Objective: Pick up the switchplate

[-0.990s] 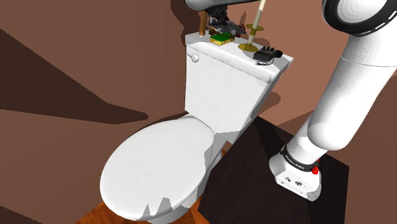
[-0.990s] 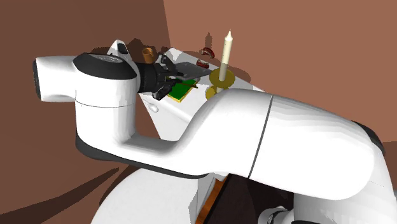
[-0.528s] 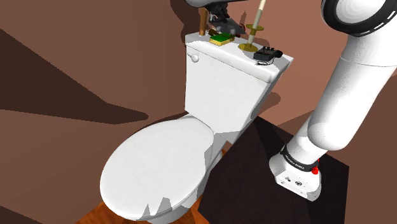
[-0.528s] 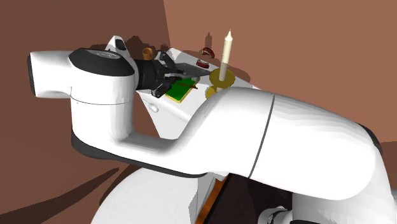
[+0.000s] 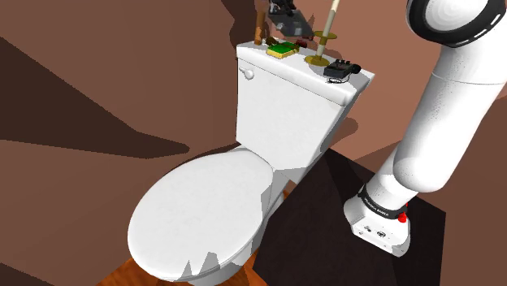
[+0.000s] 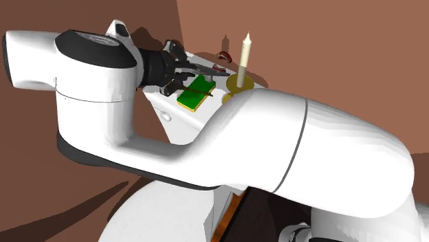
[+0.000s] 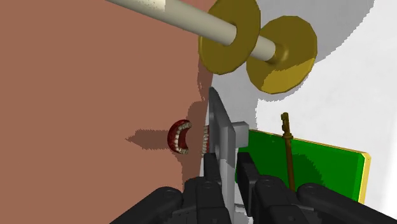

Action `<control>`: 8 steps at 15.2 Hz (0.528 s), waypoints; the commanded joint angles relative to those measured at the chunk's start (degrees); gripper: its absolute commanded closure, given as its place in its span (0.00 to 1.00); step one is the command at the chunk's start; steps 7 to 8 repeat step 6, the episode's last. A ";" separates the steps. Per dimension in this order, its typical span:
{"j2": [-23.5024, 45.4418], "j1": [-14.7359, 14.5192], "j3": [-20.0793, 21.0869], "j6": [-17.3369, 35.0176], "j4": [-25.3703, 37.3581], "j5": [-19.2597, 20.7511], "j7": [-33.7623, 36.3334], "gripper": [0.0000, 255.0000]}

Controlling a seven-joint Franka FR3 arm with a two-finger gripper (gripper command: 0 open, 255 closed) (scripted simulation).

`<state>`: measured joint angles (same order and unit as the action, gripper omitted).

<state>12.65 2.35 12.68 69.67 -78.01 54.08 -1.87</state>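
The switchplate (image 7: pixel 217 141) is a thin grey plate, seen edge-on, clasped between my black fingers (image 7: pixel 249 176). My gripper (image 7: pixel 224 183) is shut on it. In the shoulder view the gripper (image 5: pixel 284 16) holds the plate (image 5: pixel 299 30) just above the back of the white toilet tank lid (image 5: pixel 302 75). In the second exterior view the gripper (image 6: pixel 185 69) carries the plate (image 6: pixel 205 69) above a green block (image 6: pixel 194 92), apart from the lid.
On the tank lid lie the green block (image 5: pixel 282 50), a cream candle (image 5: pixel 329 23) in a gold holder (image 5: pixel 318 60), a black object (image 5: pixel 341 70) and a red set of false teeth (image 7: pixel 180 137). The brown wall stands close behind. The toilet seat lid (image 5: pixel 203 213) is below.
My gripper has risen from the tank lid with the switchplate in it, uncovering the green block below. The other things on the lid stayed put.
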 commanded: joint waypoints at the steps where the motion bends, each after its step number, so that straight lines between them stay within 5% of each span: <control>1: 0.52 -0.25 -0.02 -1.14 2.14 0.58 -1.27 1.00; 8: 1.39 -0.73 -0.05 -2.88 5.50 1.52 -3.23 1.00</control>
